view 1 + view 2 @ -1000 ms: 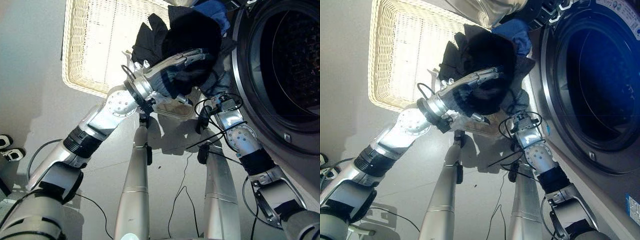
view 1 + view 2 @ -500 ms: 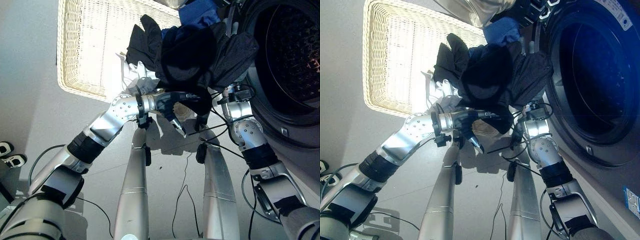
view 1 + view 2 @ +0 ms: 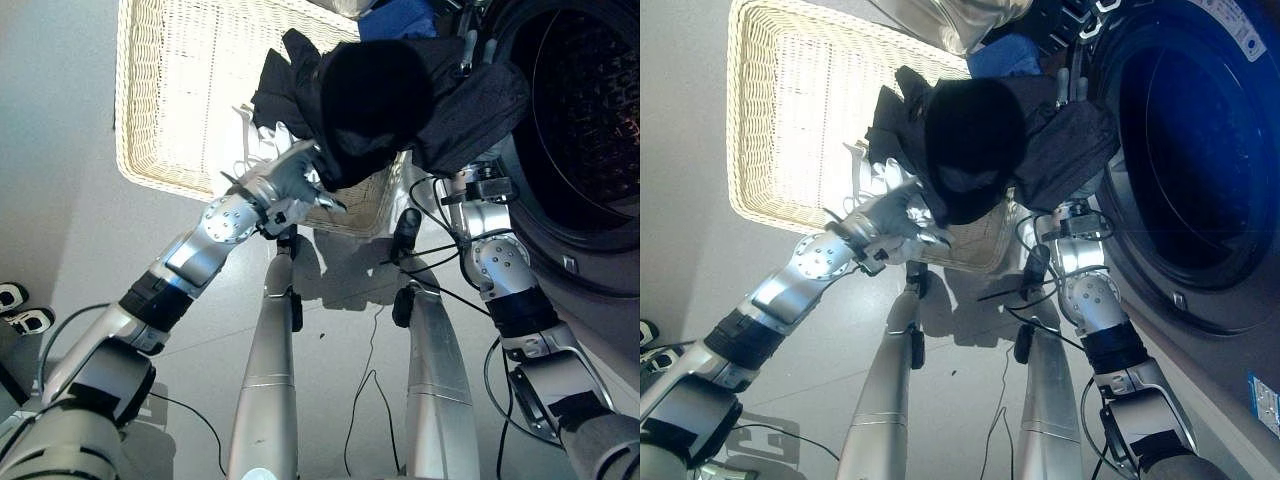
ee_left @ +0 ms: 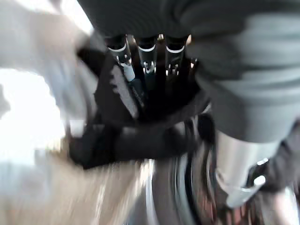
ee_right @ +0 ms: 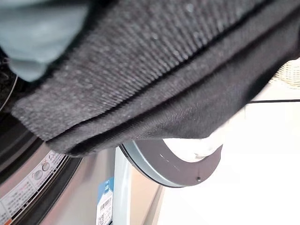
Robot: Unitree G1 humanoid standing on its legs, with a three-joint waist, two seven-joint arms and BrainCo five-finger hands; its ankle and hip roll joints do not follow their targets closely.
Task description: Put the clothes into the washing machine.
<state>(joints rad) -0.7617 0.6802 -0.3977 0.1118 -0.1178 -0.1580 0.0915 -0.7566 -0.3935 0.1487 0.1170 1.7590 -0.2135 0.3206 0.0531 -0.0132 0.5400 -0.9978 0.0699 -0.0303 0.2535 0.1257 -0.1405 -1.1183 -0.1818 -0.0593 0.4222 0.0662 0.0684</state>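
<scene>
A bundle of dark clothes (image 3: 380,90) hangs in the air between the wicker basket (image 3: 180,100) and the open drum of the washing machine (image 3: 590,110). Its right part hangs in front of the drum's rim. My left hand (image 3: 290,178) is under the bundle's left lower edge, by the basket's near rim. In the left wrist view its fingers (image 4: 147,54) reach straight into the dark cloth (image 4: 140,122). My right arm (image 3: 490,250) rises beneath the bundle's right side, and the hand is buried in the cloth. Dark knit fabric (image 5: 164,70) lies across the right wrist view.
White cloth (image 3: 262,140) lies in the basket next to the bundle. A blue garment (image 3: 400,20) sits past it by the washer. The round door's edge (image 5: 178,168) hangs below the cloth. A pair of shoes (image 3: 20,305) stands at the far left on the floor.
My left hand has come down and to the left, from below the bundle to the basket's rim. The dark bundle has risen, its right part closer to the drum.
</scene>
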